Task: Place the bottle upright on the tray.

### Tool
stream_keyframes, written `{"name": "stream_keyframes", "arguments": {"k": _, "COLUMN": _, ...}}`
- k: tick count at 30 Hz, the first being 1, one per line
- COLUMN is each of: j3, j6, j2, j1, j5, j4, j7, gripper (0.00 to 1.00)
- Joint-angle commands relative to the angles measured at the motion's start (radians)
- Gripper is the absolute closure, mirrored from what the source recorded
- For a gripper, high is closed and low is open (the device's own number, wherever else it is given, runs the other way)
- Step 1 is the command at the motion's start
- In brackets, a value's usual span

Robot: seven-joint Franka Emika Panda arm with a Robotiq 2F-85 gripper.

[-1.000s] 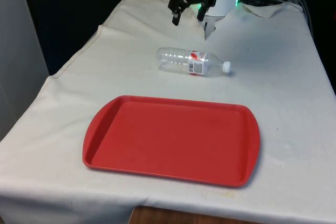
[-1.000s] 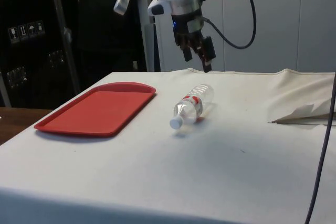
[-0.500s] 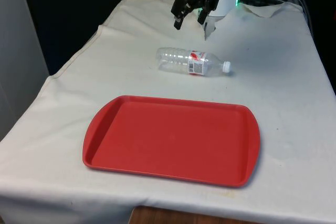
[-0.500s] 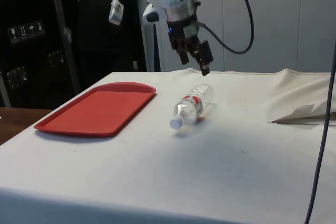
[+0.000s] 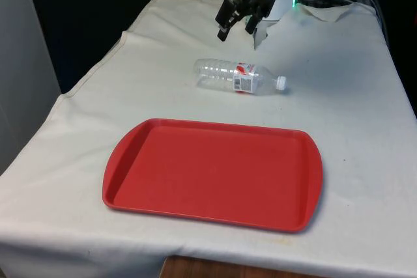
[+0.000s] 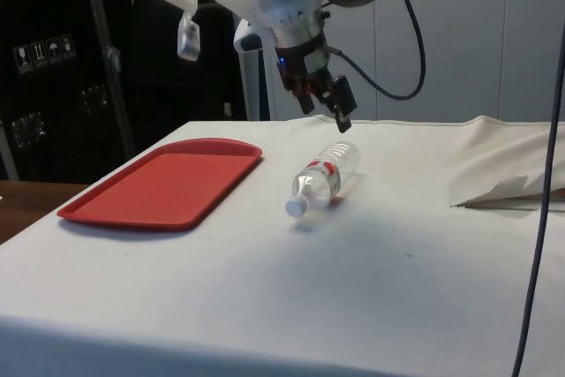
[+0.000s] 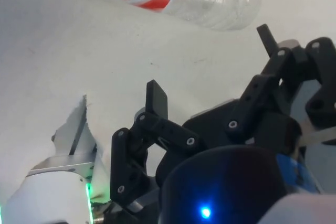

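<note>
1. White cloth covers the tabletop (image 5: 365, 128), with dark cabinets behind in the side view.
2. My black 2-finger claw (image 5: 238, 23) hangs empty, fingers spread apart, tilted above the far end.
3. The clear plastic bottle with a red-and-white label (image 5: 238, 76) lies on its side between claw and tray, white cap toward the front view's right.
4. The flat red plastic tray (image 5: 212, 174) sits bare nearer the camera, so I judge the grasp not yet begun.

A white-clothed table (image 5: 365, 115) carries a red tray (image 5: 213, 174) and, well apart, a clear bottle (image 5: 238, 75) lying on its side.
</note>
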Motion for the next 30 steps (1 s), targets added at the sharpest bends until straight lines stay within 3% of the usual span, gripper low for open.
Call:
{"name": "stream_keyframes", "arguments": {"k": 1, "j3": 0.001, "j6": -0.011, "j2": 0.008, "j1": 0.004, "j5": -0.019, "j4": 0.007, "j7": 0.016, "gripper": 0.0}}
{"name": "stream_keyframes", "arguments": {"k": 4, "j3": 0.005, "j6": -0.009, "j2": 0.011, "j1": 0.002, "j5": -0.012, "j4": 0.007, "j7": 0.009, "gripper": 0.0}}
{"name": "stream_keyframes", "arguments": {"k": 11, "j3": 0.009, "j6": -0.034, "j2": 0.045, "j1": 0.01, "j5": -0.053, "j4": 0.029, "j7": 0.033, "gripper": 0.0}}
{"name": "stream_keyframes", "arguments": {"k": 13, "j3": 0.011, "j6": -0.028, "j2": 0.043, "j1": 0.006, "j5": -0.041, "j4": 0.026, "j7": 0.021, "gripper": 0.0}}
{"name": "stream_keyframes", "arguments": {"k": 19, "j3": 0.019, "j6": -0.052, "j2": 0.069, "j1": 0.013, "j5": -0.084, "j4": 0.04, "j7": 0.051, "gripper": 0.0}}
{"name": "stream_keyframes", "arguments": {"k": 21, "j3": 0.02, "j6": -0.046, "j2": 0.066, "j1": 0.008, "j5": -0.073, "j4": 0.035, "j7": 0.039, "gripper": 0.0}}
{"name": "stream_keyframes", "arguments": {"k": 29, "j3": 0.037, "j6": -0.081, "j2": 0.098, "j1": 0.018, "j5": -0.114, "j4": 0.058, "j7": 0.07, "gripper": 0.0}}
{"name": "stream_keyframes", "arguments": {"k": 30, "j3": 0.037, "j6": -0.073, "j2": 0.094, "j1": 0.011, "j5": -0.101, "j4": 0.054, "j7": 0.056, "gripper": 0.0}}
